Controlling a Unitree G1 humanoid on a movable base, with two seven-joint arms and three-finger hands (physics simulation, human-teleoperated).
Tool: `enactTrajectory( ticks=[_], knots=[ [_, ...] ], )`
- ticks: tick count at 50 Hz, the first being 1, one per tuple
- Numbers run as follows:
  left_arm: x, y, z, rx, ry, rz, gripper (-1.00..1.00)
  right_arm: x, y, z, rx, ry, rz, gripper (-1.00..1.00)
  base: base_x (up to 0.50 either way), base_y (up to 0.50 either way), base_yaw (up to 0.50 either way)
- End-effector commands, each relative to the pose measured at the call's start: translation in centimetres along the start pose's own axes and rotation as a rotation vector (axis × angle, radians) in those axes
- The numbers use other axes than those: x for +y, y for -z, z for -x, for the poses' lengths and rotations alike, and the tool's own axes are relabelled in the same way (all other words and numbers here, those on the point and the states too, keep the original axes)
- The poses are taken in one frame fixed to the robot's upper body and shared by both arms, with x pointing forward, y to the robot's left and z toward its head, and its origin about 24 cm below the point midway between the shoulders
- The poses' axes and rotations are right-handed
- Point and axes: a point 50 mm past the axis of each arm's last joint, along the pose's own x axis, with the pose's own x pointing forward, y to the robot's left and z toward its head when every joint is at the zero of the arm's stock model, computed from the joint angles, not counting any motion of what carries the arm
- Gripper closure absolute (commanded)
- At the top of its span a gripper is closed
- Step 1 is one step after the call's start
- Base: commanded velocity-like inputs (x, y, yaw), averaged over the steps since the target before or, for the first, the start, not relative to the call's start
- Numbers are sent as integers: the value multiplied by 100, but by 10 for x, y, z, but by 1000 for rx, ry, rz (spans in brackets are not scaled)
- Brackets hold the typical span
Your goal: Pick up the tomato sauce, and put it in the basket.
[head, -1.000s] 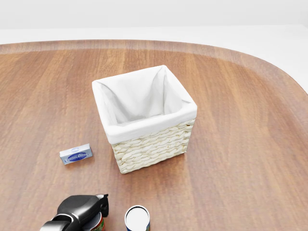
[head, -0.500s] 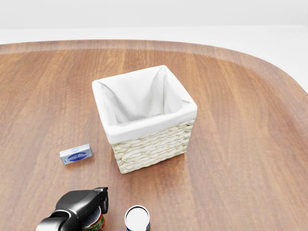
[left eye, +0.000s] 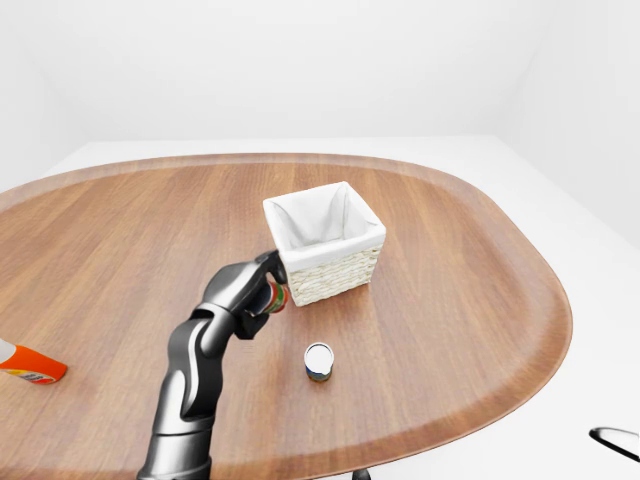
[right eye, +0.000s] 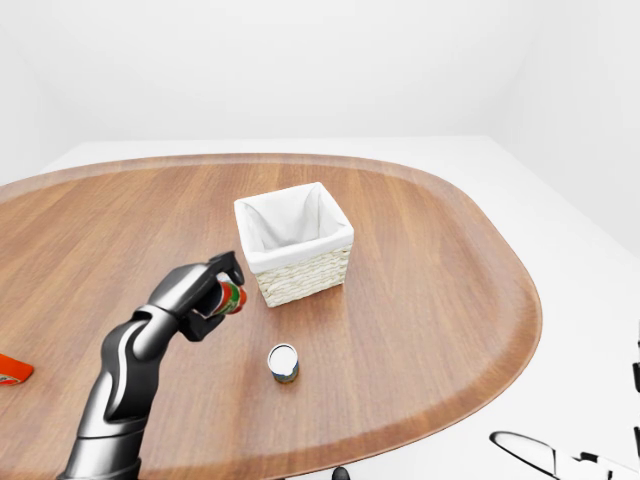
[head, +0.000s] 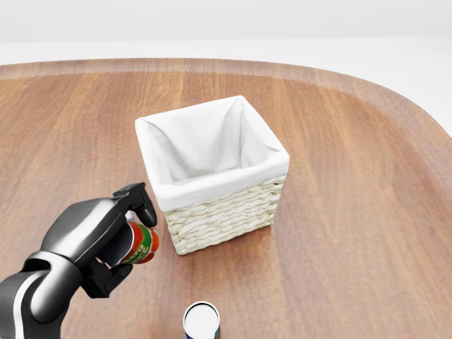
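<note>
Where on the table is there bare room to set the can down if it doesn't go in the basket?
The widest bare wood lies right of the basket, out to the table edge, and above it in the head view. It is crowded at lower left: the left hand holding the tomato sauce, with a white-topped can just below the basket. An orange bottle lies far left.

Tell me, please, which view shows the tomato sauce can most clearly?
The head view: the tomato sauce can appears largest, its red-and-green label showing between the left hand fingers. Both eye views show only a small sliver beside the basket.
</note>
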Motion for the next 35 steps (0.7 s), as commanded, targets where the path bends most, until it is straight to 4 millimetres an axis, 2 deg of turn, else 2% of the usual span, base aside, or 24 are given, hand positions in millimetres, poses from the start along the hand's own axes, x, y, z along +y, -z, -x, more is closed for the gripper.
enactTrajectory(
  ticks=[1, 4, 9, 12, 13, 16, 17, 19, 20, 22, 26, 28, 29, 30, 35],
  knots=[
    [58, -35, 36, -122, -217, 42, 100, -1, 0, 0, 5, 2, 8, -100, 0, 0, 0],
    [66, -40, 34, -143, -265, 38, 100, 0, 0, 0, 6, 3, 11, -100, 0, 0, 0],
    [73, -51, 21, -191, -292, 35, 100, 0, 1, 1, 11, 3, 15, -100, 0, 0, 0],
    [78, -70, 14, -264, -286, 28, 100, 1, 1, 0, 7, 2, 14, -100, 0, 0, 0],
    [84, -84, 10, -325, -280, 35, 100, 2, 1, 0, 2, -1, 19, -100, 0, 0, 0],
    [103, -107, 3, -399, -321, 8, 100, 2, 2, 0, 8, -1, 24, -100, 0, 0, 0],
    [111, -110, -3, -387, -360, -20, 100, 2, 2, 0, 12, -1, 25, -100, 0, 0, 0],
    [115, -116, -13, -408, -316, -19, 100, 1, 2, 1, 20, 1, 27, -100, 0, 0, 0],
    [124, -126, -23, -443, -318, 17, 100, 1, 2, 1, 29, 0, 33, -100, 0, 0, 0],
    [127, -128, -40, -424, -303, 21, 100, 1, 3, 2, 40, 0, 38, -100, 0, 0, 0],
    [157, -149, -76, -428, -344, 121, 100, 2, 4, 2, 33, -2, 29, -100, 0, 0, 0],
    [168, -147, -91, -366, -379, 125, 100, 1, 3, 3, 38, -1, 22, -100, 0, 0, 0],
    [179, -147, -104, -339, -388, 232, 100, 1, 3, 3, 37, -1, 19, -100, 0, 0, 0],
    [179, -141, -114, -273, -388, 218, 100, 1, 3, 2, 29, -1, 19, -100, 0, 0, 0],
    [190, -132, -130, -106, -387, 194, 100, 3, 3, 1, 26, -5, 19, -100, 0, 0, 0]
  ],
)
